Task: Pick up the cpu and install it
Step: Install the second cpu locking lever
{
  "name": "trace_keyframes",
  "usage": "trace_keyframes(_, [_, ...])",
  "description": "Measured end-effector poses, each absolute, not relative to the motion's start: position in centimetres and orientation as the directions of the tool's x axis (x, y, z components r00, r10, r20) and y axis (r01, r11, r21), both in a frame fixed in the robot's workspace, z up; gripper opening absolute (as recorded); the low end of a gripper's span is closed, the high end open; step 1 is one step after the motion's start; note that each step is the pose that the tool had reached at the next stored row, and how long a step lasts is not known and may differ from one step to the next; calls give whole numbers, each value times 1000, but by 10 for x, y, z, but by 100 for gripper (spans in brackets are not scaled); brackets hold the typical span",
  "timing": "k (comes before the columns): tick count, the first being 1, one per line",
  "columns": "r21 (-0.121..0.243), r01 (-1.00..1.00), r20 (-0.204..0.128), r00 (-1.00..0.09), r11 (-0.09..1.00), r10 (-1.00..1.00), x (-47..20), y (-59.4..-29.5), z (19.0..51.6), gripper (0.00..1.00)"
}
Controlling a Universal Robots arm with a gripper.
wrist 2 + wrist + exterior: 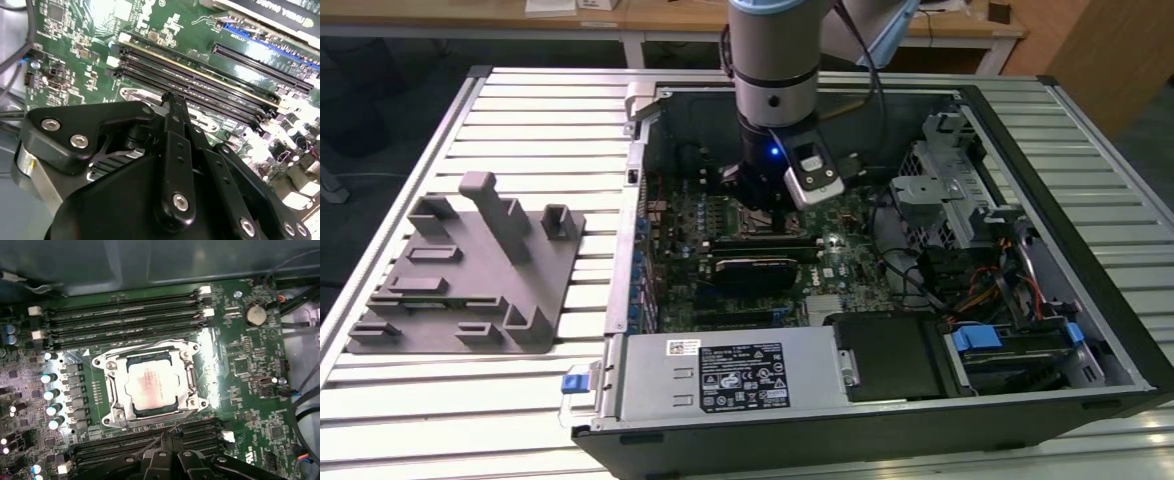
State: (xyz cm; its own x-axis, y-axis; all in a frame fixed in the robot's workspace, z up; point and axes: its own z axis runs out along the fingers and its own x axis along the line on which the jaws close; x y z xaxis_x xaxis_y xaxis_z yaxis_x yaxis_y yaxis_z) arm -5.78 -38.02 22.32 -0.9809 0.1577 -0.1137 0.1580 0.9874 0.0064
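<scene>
In the first wrist view the cpu (150,385), a silvery square chip, lies flat inside the metal-framed socket (112,395) on the green motherboard (240,355). My gripper (169,434) hovers just beside the socket's edge, by the memory slots, and its black fingers are shut together. A thin metal lever (186,419) of the socket runs right past the fingertips; I cannot tell whether it is pinched. In the second wrist view the gripper (170,97) points down at the board. In the exterior view the gripper (767,215) is low inside the open computer case (1067,300).
A grey tray (454,270) with upright posts lies on the slatted table at the exterior view's left. Inside the case are a power supply (720,375), a drive cage (961,200), loose cables (987,290) and long memory slots (125,315) on both sides of the socket.
</scene>
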Motion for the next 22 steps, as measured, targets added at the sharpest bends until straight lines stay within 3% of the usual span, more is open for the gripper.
trace_keyframes(7, [6,124,-113,-986,992,124,-59,-380,221,11])
trace_keyframes(14, [-3,113,-40,-993,994,113,-59,-381,217,11])
trace_keyframes(22, [-5,110,-14,-994,994,110,-59,-385,213,11])
